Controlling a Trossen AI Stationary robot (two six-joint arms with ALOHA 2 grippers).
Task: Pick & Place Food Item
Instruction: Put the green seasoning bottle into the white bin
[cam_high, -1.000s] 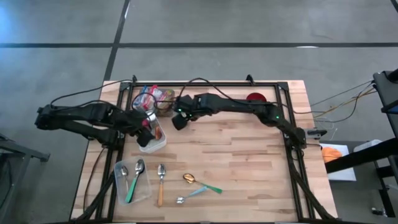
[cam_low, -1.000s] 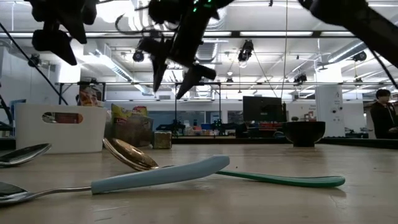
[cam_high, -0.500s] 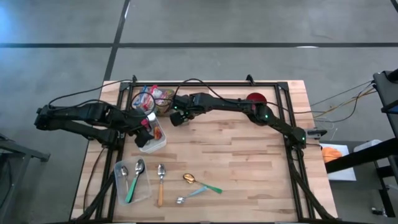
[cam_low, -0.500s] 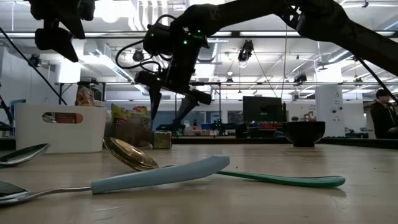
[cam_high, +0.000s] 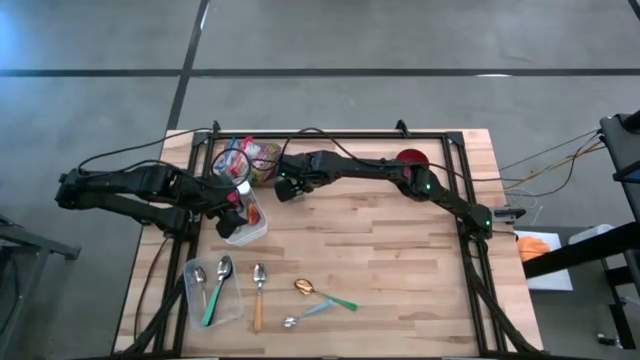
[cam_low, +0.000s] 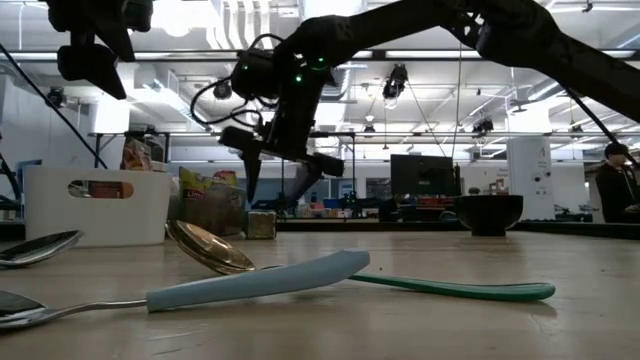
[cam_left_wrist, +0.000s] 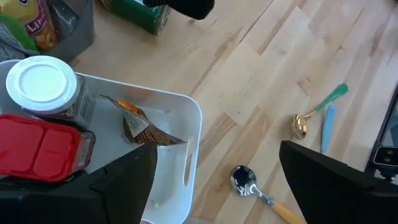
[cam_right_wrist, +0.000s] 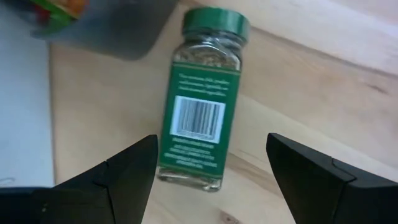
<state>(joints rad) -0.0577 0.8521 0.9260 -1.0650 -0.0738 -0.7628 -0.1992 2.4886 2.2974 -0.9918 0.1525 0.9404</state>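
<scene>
Green-capped spice jar (cam_right_wrist: 200, 99) lies on its side on the table (cam_high: 400, 250), framed by the right gripper (cam_right_wrist: 211, 171), whose jaws stand wide and empty; this looks like the approach, needing descent, then closing.

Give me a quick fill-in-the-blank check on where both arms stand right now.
The right gripper hovers over a spice jar with a ____ lid.
That jar lies on its ____ on the table.
The left gripper hangs over the ____ bin.
Both grippers' jaws are ____.

Missing words: green; side; white; open
</scene>
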